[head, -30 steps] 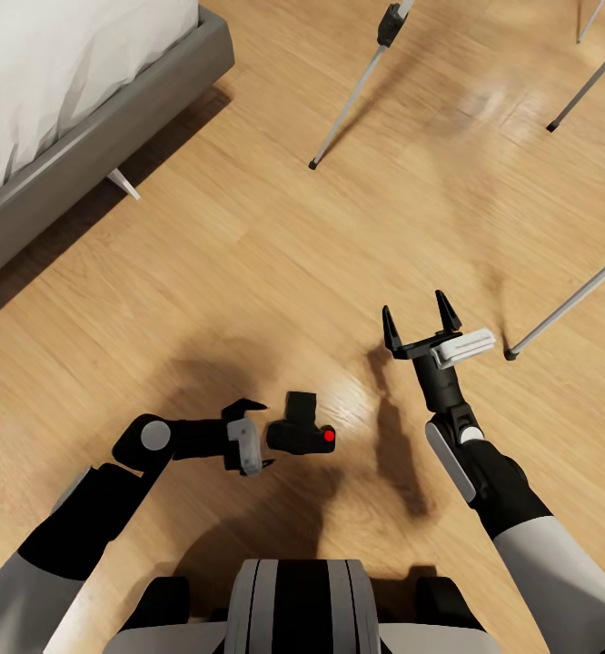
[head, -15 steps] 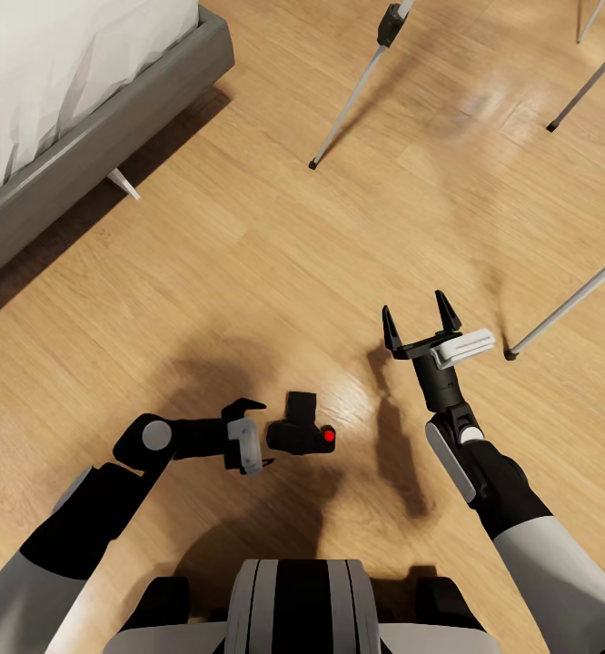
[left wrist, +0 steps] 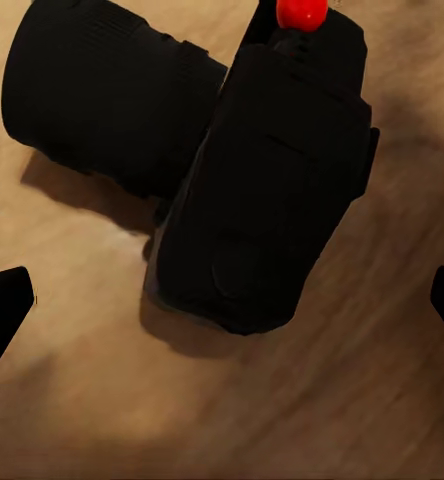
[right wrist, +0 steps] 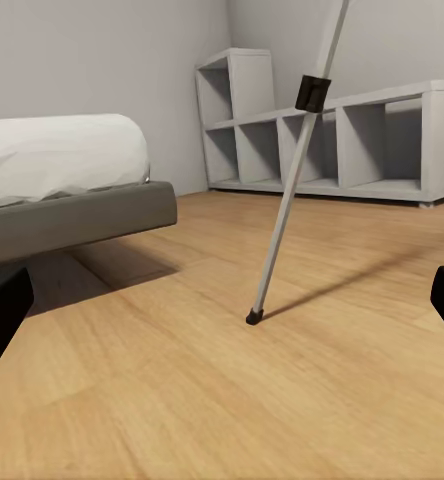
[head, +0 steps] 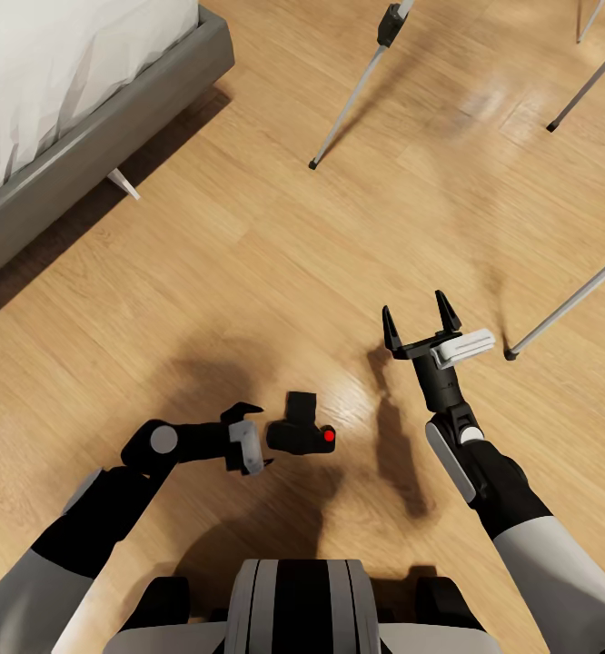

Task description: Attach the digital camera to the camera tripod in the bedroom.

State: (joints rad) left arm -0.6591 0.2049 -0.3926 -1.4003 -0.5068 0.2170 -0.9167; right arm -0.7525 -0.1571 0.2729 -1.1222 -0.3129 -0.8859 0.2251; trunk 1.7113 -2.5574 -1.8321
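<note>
Head view: camera [head: 298, 430] lies on the wood floor [head: 248, 254] just ahead of the base, lens pointing straight ahead, red button [head: 329, 437] on its right end. Left claw [head: 252, 442] sits low just beside the camera's left side, fingers apart, not touching it. Right claw [head: 421, 324] is raised and idle, fingers apart, nothing held. Tripod legs [head: 357, 86] stand well ahead and to the right. Left wrist view: camera [left wrist: 252, 200] centred between the two fingertips [left wrist: 2, 310], which are spread wide on either flank, floor showing below. Judgement: step in hand is the pick-up. Advance until the body, not the lens barrel, lies between the fingers, then close across the flat body sides; gripping the round lens risks a roll. Right wrist view: one tripod leg [right wrist: 287, 200], bed [right wrist: 72, 190] and a grey shelf [right wrist: 332, 140]; arm can wait.
</note>
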